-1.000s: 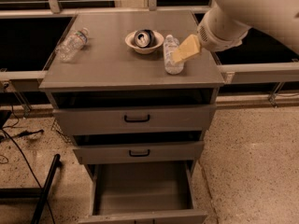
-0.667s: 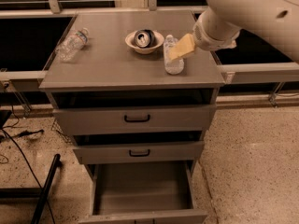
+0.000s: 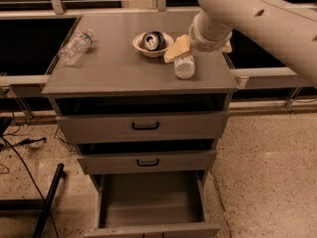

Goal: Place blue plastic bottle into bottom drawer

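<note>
The blue plastic bottle (image 3: pixel 184 67) stands upright near the right front of the grey cabinet's top (image 3: pixel 124 68). It is stout and clear, and its cap is hidden behind my gripper. My gripper (image 3: pixel 200 47) comes in from the upper right and sits over the bottle's upper part. It is open, with one yellowish finger (image 3: pixel 176 47) at the bottle's left shoulder and the other at the far right. The bottom drawer (image 3: pixel 151 202) is pulled out, and its flat grey floor is bare.
A white bowl (image 3: pixel 148 47) holding a can stands just left of the gripper. A thinner clear bottle (image 3: pixel 76 46) with a blue-green band lies at the top's left edge. Two shallower drawers with black handles (image 3: pixel 145 126) are slightly open. A black stand (image 3: pixel 47 202) and cables lie on the floor at the left.
My gripper has moved left and down onto the upright bottle's top, covering its cap. The view has not shifted. The bottle, the bowl and the drawers have not moved.
</note>
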`<move>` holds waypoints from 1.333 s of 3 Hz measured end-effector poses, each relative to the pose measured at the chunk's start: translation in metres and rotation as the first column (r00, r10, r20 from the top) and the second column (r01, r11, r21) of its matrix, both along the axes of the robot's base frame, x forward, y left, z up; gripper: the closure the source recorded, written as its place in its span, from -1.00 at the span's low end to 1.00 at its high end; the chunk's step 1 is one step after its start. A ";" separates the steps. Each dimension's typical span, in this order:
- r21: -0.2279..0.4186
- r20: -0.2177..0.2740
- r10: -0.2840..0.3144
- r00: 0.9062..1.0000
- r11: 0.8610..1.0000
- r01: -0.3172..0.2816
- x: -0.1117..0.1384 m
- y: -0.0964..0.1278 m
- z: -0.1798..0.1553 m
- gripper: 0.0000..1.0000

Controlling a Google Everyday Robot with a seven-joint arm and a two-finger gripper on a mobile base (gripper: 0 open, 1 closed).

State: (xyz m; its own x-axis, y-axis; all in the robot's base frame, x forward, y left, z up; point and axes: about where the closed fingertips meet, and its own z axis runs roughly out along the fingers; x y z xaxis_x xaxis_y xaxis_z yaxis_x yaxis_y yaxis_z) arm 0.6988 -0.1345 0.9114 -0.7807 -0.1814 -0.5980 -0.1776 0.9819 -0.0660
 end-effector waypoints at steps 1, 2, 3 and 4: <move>0.009 -0.022 0.025 0.999 1.000 -0.024 0.015 0.022 -0.008 -1.00; 0.002 -0.038 0.056 0.998 0.998 -0.056 0.026 0.043 -0.018 -1.00; -0.011 -0.056 0.070 0.996 0.997 -0.071 0.032 0.053 -0.030 -1.00; -0.029 -0.068 0.066 0.995 0.997 -0.068 0.037 0.052 -0.044 -1.00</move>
